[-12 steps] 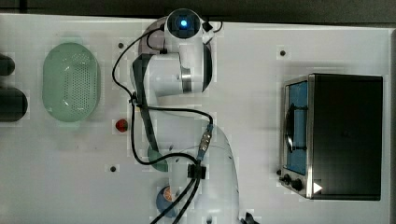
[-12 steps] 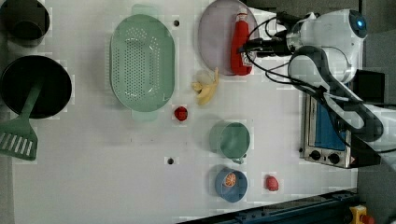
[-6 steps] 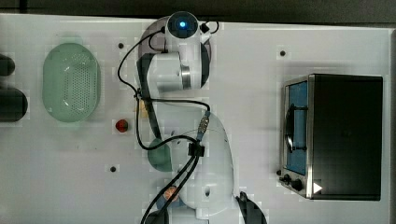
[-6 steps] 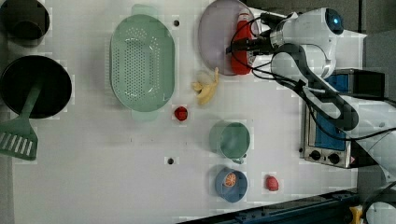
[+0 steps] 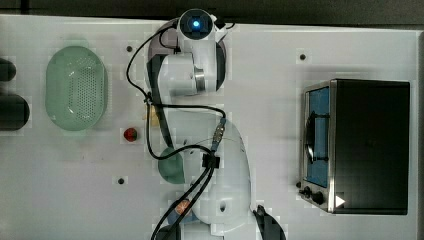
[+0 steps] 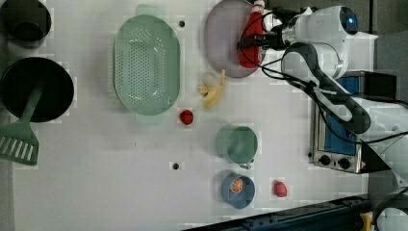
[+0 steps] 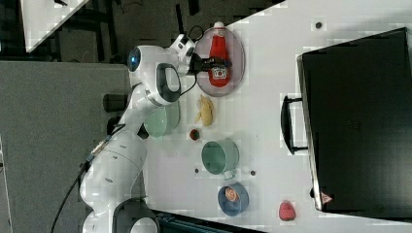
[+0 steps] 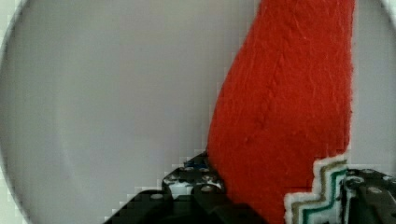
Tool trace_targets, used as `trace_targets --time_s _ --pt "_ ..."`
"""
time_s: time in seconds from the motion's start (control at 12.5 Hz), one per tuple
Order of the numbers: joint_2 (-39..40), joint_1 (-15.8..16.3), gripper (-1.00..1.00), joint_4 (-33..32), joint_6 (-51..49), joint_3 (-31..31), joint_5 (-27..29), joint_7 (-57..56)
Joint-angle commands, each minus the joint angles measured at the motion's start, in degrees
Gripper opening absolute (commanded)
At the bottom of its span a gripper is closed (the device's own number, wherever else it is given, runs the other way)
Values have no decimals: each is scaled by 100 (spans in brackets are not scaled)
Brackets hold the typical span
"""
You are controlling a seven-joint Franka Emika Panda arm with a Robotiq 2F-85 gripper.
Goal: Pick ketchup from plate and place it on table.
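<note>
The pale lilac plate [image 6: 222, 43] holds the ketchup [image 6: 251, 41], which lies flat along the plate's edge at the left view's right. The blue dish [image 6: 238, 191] carries an orange slice [image 6: 235, 185]. The green cup [image 6: 236, 144] and the green colander [image 6: 146, 71] each show a bare inside. The black bowl [image 6: 36, 89] at the left view's left has the handle of a green spatula [image 6: 21, 134] leaning across it.

The ketchup is a soft red bottle with a white cap [image 7: 219, 24] and a white label [image 7: 219, 72] on its body; up close its red surface looks knitted, with a zigzag border of white, green and tan [image 8: 322, 191].

The gripper [image 7: 217, 62] sits over the bottle's middle, its jaws at either side of the red body and touching it, clamped on the ketchup. The bottle still rests on the plate, not on the white surface [image 6: 96, 183].
</note>
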Motion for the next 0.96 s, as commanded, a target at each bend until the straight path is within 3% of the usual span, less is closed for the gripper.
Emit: trace_targets --time_s 0.08,0.64,0.96 --pt "-165 2 15 27 16 19 41 -238" --pt "-1575 -167 15 -14 -1631 13 449 -122" --pt "-2527 -445 15 -490 -2040 -59 457 -53"
